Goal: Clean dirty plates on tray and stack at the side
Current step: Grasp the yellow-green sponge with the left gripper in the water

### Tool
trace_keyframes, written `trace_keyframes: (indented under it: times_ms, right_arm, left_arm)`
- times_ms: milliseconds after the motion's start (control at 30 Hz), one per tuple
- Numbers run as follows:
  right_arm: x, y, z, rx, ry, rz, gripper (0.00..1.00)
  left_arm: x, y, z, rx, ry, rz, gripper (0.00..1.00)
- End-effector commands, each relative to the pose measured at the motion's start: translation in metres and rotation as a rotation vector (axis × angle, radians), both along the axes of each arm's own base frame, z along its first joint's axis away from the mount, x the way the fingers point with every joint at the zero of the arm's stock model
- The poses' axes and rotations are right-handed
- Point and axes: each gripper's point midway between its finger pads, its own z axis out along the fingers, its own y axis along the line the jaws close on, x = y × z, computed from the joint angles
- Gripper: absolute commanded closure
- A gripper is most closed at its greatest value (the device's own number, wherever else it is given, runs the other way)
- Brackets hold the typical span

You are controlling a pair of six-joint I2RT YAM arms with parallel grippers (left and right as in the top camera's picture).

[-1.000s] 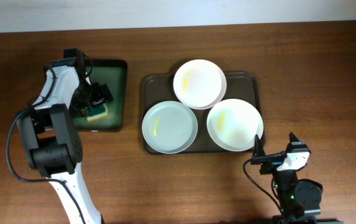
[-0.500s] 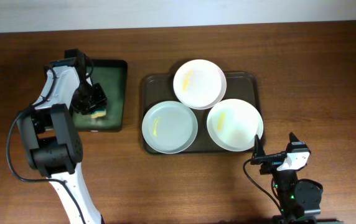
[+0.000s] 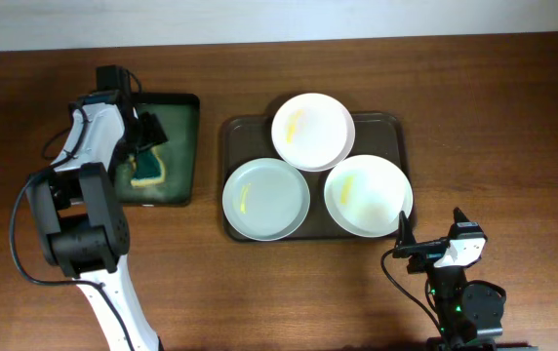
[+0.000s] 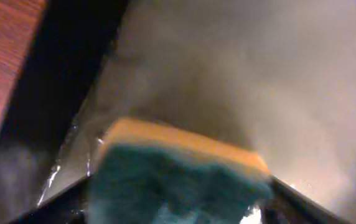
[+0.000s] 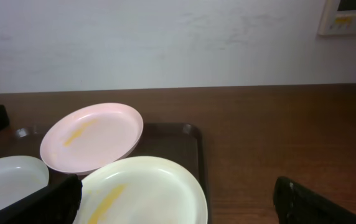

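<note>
Sponge point(image 4: 178, 180), yellow and green, sits beneath the closing left claw point(image 3: 148, 148) on the small green tray point(image 3: 183, 146). It is well apart from the three white plates point(image 3: 311, 130) with yellow smears, which lie to its right on the large dark tray point(image 3: 388, 127). The right claw point(image 3: 429, 229) hangs spread wide over the wooden counter point(image 3: 494, 117), just beside the plate at the tray's near right corner; a pale wall point(image 5: 165, 37) stands behind.
</note>
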Motion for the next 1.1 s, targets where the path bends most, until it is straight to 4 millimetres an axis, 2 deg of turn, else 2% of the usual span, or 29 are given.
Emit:
trace_keyframes:
  times_ms: [0, 33, 100, 133, 167, 200, 233, 267, 433, 533, 567, 600, 633, 667, 700, 733, 767, 833, 900, 933, 967, 1000, 1067]
  right_arm:
    - [0.000, -0.001, -0.003, -0.005, 0.005, -0.010, 0.02]
    - [0.000, -0.001, -0.003, -0.005, 0.005, -0.010, 0.02]
    - [0.000, -0.001, -0.003, -0.005, 0.005, -0.010, 0.02]
    - [0.000, -0.001, -0.003, -0.005, 0.005, -0.010, 0.02]
    - [0.000, -0.001, -0.003, -0.005, 0.005, -0.010, 0.02]
    - [0.000, -0.001, -0.003, -0.005, 0.005, -0.010, 0.02]
    - [0.000, -0.001, -0.003, -0.005, 0.005, -0.010, 0.02]
    - [0.000, -0.001, -0.003, -0.005, 0.005, -0.010, 0.02]
    - [0.000, -0.001, -0.003, -0.005, 0.005, -0.010, 0.02]
    - [0.000, -0.001, -0.003, -0.005, 0.005, -0.010, 0.02]
    - [0.000, -0.001, -0.003, -0.005, 0.005, -0.010, 0.02]
    - [0.000, -0.001, -0.003, -0.005, 0.005, -0.010, 0.02]
    - [0.000, -0.001, -0.003, -0.005, 0.005, -0.010, 0.02]
    - [0.000, -0.001, -0.003, -0.005, 0.005, -0.010, 0.02]
    - [0.000, -0.001, -0.003, -0.005, 0.005, -0.010, 0.02]
    - [0.000, -0.001, -0.003, -0.005, 0.005, -0.010, 0.02]
    - [0.000, -0.001, -0.003, -0.005, 0.005, -0.010, 0.02]
    - [0.000, -0.001, -0.003, -0.005, 0.005, -0.010, 0.02]
    - [0.000, -0.001, -0.003, -0.005, 0.005, -0.010, 0.02]
    - [0.000, -0.001, -0.003, -0.005, 0.005, -0.010, 0.02]
    - [0.000, -0.001, -0.003, -0.005, 0.005, -0.010, 0.02]
    - [0.000, -0.001, -0.003, -0.005, 0.005, -0.010, 0.02]
    - [0.000, -0.001, -0.003, -0.005, 0.005, -0.010, 0.02]
  left_arm:
    - [0.004, 0.003, 0.001, 0.014, -0.007, -0.001, 0.75]
    - [0.004, 0.003, 0.000, 0.014, -0.006, -0.001, 0.87]
    - [0.003, 0.002, 0.000, 0.013, -0.002, -0.001, 0.99]
    - [0.002, 0.002, 0.000, 0.012, 0.002, -0.001, 0.99]
    - [0.000, 0.002, -0.001, 0.011, 0.010, -0.002, 0.91]
    - [-0.003, 0.001, -0.001, 0.010, 0.022, -0.002, 0.59]
    - [-0.006, 0.001, -0.002, 0.006, 0.033, -0.002, 0.18]
    - [-0.009, 0.000, -0.003, 0.003, 0.050, -0.003, 0.01]
    - [-0.040, -0.005, -0.007, -0.022, 0.176, -0.004, 0.01]
    - [-0.061, -0.016, -0.008, -0.080, 0.257, -0.010, 0.01]
    - [-0.065, -0.021, -0.008, -0.108, 0.276, -0.013, 0.03]
    - [-0.069, -0.024, -0.008, -0.124, 0.287, -0.014, 0.15]
    - [-0.070, -0.024, -0.008, -0.126, 0.295, -0.013, 0.22]
    - [-0.072, -0.024, -0.008, -0.126, 0.300, -0.013, 0.34]
    - [-0.072, -0.024, -0.008, -0.126, 0.302, -0.013, 0.55]
    - [-0.072, -0.024, -0.008, -0.124, 0.302, -0.013, 0.71]
    - [-0.072, -0.023, -0.008, -0.119, 0.301, -0.012, 0.81]
    - [-0.070, -0.022, -0.008, -0.114, 0.294, -0.012, 0.98]
    - [-0.067, -0.022, -0.008, -0.112, 0.281, -0.013, 1.00]
    - [-0.064, -0.021, -0.008, -0.111, 0.270, -0.013, 0.84]
    - [-0.061, -0.021, -0.008, -0.108, 0.257, -0.014, 0.49]
    - [-0.058, -0.020, -0.008, -0.104, 0.244, -0.014, 0.01]
    - [-0.049, -0.013, -0.008, -0.063, 0.208, -0.010, 0.01]
